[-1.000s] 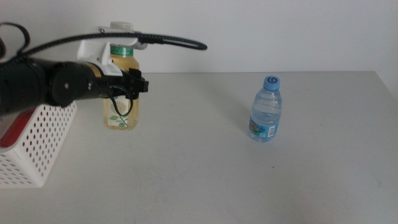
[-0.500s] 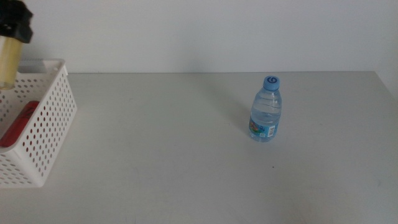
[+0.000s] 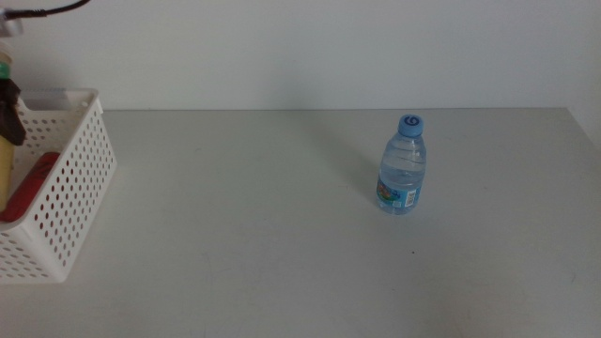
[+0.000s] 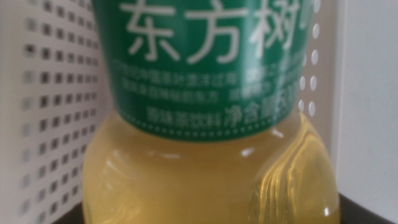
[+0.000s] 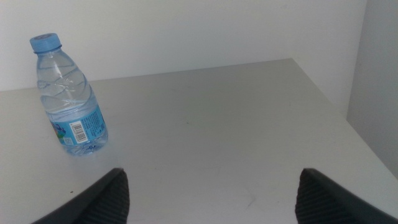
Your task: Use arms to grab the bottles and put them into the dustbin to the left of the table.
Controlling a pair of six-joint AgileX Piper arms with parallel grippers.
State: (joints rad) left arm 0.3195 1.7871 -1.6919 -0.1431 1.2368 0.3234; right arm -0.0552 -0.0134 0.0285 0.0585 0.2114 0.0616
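Now left gripper [image 3: 9,99] at far left edge, over white dustbin [image 3: 80,178], clamped on yellow tea bottle [image 4: 205,124]. Best lower inside walls before letting go. Right gripper [image 5: 211,196] wide apart, waiting. Water bottle [image 3: 402,165] stands on table [image 3: 263,235].

Glossy clear plastic water bottle [image 3: 402,166]; glossy tea bottle [image 4: 208,155] with smooth green label; matt white perforated plastic dustbin [image 3: 70,188]; smooth matt bench [image 3: 282,235].

Bare lab: grey table [image 3: 282,235], white wall [image 3: 329,47]
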